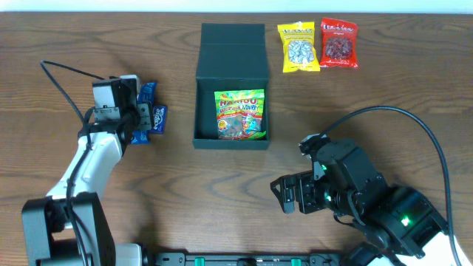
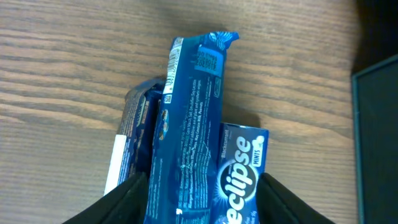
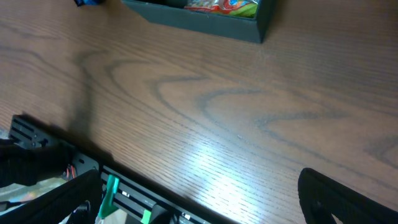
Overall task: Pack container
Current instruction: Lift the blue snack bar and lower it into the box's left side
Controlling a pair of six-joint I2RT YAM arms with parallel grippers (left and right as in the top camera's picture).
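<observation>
The container (image 1: 230, 55) is a dark teal-black box at the table's middle, with its flap lid open at the back. A colourful gummy packet (image 1: 239, 114) lies inside it. My left gripper (image 1: 145, 114) is open and low over a pile of blue packets at the left. In the left wrist view its fingers (image 2: 202, 202) straddle a long blue wrapper (image 2: 189, 118) and an Eclipse mints pack (image 2: 244, 165). A third packet (image 2: 132, 134) lies beside them. My right gripper (image 1: 284, 193) is open and empty, in front of the container (image 3: 249, 26).
A yellow snack packet (image 1: 298, 46) and a red snack packet (image 1: 339, 43) lie at the back right of the container. The container's wall (image 2: 376, 130) shows at the right of the left wrist view. A black rail (image 3: 143, 199) runs along the table's front edge.
</observation>
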